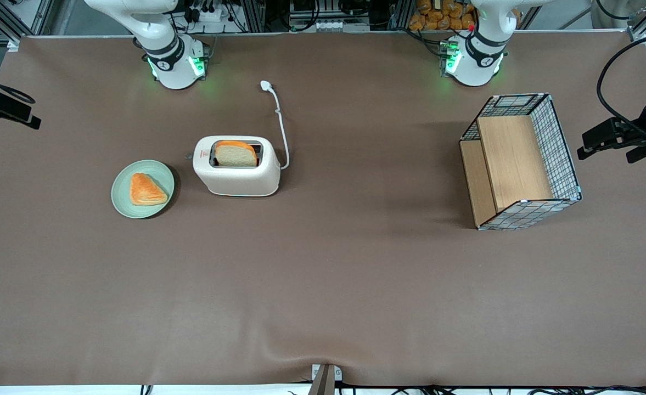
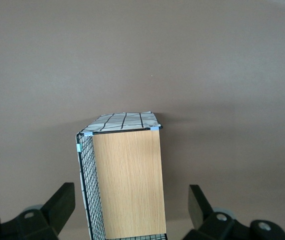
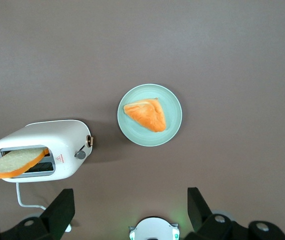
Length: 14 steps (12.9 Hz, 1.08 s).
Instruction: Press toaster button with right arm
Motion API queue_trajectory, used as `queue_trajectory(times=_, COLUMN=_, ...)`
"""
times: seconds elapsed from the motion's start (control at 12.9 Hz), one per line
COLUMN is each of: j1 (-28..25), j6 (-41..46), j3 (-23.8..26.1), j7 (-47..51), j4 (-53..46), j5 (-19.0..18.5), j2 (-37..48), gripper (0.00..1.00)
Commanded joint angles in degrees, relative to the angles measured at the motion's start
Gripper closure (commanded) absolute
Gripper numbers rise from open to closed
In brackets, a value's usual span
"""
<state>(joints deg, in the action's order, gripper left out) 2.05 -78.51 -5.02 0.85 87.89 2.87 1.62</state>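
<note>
The cream-white toaster (image 1: 236, 166) stands on the brown table with a bread slice (image 1: 236, 154) upright in its slot. It also shows in the right wrist view (image 3: 40, 149). The toaster button (image 3: 80, 154) is a small grey lever tab on the short end face that faces the plate, above a round brass knob (image 3: 89, 141). My right gripper (image 3: 130, 212) hangs high above the table, open and empty, its black fingers (image 3: 57, 212) wide apart. It is well clear of the toaster and touches nothing. In the front view it shows as a black shape (image 1: 23, 115) at the working arm's end.
A pale green plate (image 1: 122, 197) with a pastry wedge (image 1: 146, 190) sits beside the toaster toward the working arm's end. The white cord (image 1: 282, 129) and plug (image 1: 266, 85) run toward the arm bases. A wire basket with wooden boards (image 1: 520, 162) stands toward the parked arm's end.
</note>
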Motion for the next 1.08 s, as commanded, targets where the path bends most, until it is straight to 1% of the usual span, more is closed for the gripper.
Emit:
queue_trajectory(times=0.0, j1=0.77, j6=0.29, j3=0.89, j7=0.64, j4=-0.53, j5=-1.2, j2=0.4, gripper=0.0)
queue_trajectory(times=0.15, j1=0.77, j6=-0.32, j3=0.89, j7=0.47, j4=-0.53, j5=-1.46, j2=0.4, gripper=0.0)
queue_trajectory(times=0.31, j1=0.68, j6=-1.9, j3=0.98, j7=-0.76, j4=-0.53, j5=-2.78, j2=0.4, gripper=0.0)
queue_trajectory(times=1.01, j1=0.85, j6=-1.91, j3=0.98, j7=-1.2, j4=-0.53, j5=-2.69, j2=0.4, gripper=0.0)
